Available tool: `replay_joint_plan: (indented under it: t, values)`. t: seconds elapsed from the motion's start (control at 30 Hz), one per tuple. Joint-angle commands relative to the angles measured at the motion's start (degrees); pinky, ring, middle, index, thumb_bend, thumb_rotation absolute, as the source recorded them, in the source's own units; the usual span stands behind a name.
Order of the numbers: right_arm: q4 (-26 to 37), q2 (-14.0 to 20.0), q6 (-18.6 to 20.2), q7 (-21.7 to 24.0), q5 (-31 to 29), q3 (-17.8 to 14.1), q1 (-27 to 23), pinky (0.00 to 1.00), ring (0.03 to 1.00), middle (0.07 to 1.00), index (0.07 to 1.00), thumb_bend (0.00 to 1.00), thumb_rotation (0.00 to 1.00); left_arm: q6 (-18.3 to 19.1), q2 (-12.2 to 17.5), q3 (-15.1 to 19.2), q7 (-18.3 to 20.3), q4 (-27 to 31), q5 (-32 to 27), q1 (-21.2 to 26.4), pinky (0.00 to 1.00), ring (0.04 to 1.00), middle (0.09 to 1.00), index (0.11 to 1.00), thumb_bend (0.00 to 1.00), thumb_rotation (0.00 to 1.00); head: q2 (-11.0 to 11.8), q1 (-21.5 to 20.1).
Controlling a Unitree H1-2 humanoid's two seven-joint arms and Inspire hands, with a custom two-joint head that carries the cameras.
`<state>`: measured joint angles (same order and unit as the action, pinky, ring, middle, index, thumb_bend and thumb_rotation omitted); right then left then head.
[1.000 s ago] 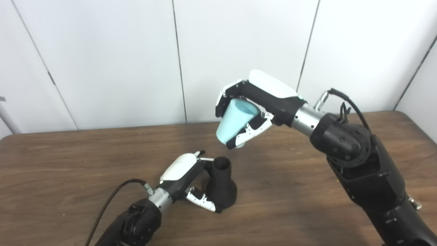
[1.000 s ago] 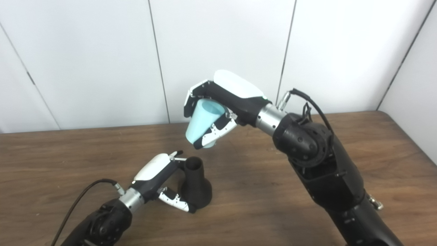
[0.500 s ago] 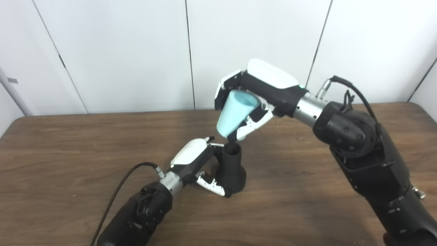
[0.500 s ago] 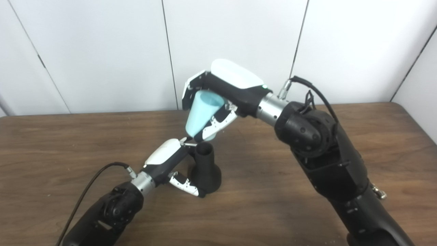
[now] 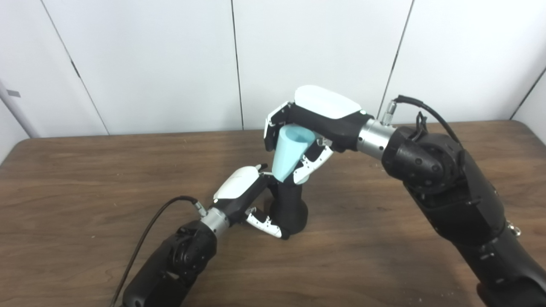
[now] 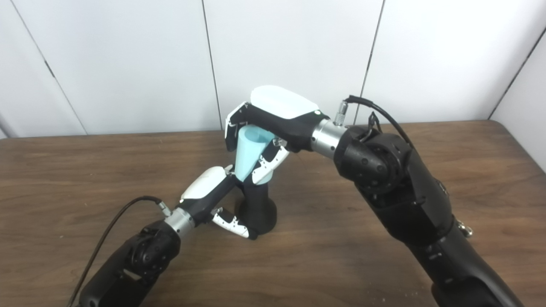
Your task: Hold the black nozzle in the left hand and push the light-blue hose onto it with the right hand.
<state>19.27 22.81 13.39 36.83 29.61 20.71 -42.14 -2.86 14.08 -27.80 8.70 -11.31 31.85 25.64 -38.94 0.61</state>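
A black nozzle [image 5: 289, 207] with a flared base stands upright on the brown table [image 5: 85, 183]. My left hand [image 5: 243, 198] is shut around it from the left, fingers at its neck and thumb at its base. My right hand [image 5: 313, 123] is shut on a light-blue tapered hose piece [image 5: 289, 155] and holds it directly over the nozzle. The hose's wide lower end meets the nozzle's top and hides its opening. The nozzle [image 6: 256, 204] and hose [image 6: 248, 154] also show in the right eye view.
A white panelled wall [image 5: 170, 64] runs along the table's far edge. A black cable [image 5: 149, 230] trails from my left wrist to the front. My right forearm [image 5: 448, 192] crosses above the table's right side.
My right hand has moved down and a little left with the hose, bringing its wide end onto the nozzle's top. My left hand keeps its hold. The camera shifted between the earliest frames and now.
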Motion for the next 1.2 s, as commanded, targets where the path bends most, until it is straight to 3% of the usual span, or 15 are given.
replay_joint_plan:
  t: [0.0,0.43,0.73,1.17]
  values:
    - [-0.08,0.25,-0.85,-0.24,0.57,-0.65,-3.64,0.41,0.452,0.476,0.472,0.5,0.0,2.34,0.36,-2.41,4.34,-1.42,2.4,-2.03,1.0,0.603,0.449,0.508,0.52,0.0,-0.09,0.05]
    - [-2.64,0.83,-2.44,2.4,-0.39,-0.54,-5.34,0.4,0.455,0.47,0.478,0.5,0.0,2.79,0.45,-2.56,4.39,-0.75,2.23,-2.42,1.0,0.605,0.451,0.506,0.52,0.0,-0.36,-0.07]
    - [-6.82,0.04,-4.78,0.92,0.7,-0.3,-3.77,0.38,0.455,0.473,0.485,0.5,0.0,2.64,0.56,-2.52,4.56,-0.85,1.88,-2.36,1.0,0.603,0.454,0.504,0.52,0.0,-0.36,-0.07]
    - [-8.3,-1.75,-3.63,-0.08,2.58,1.13,-0.51,0.4,0.442,0.487,0.477,0.5,0.0,3.33,0.33,-2.65,4.86,-0.27,1.85,-2.33,1.0,0.604,0.456,0.502,0.52,0.0,-1.27,0.11]
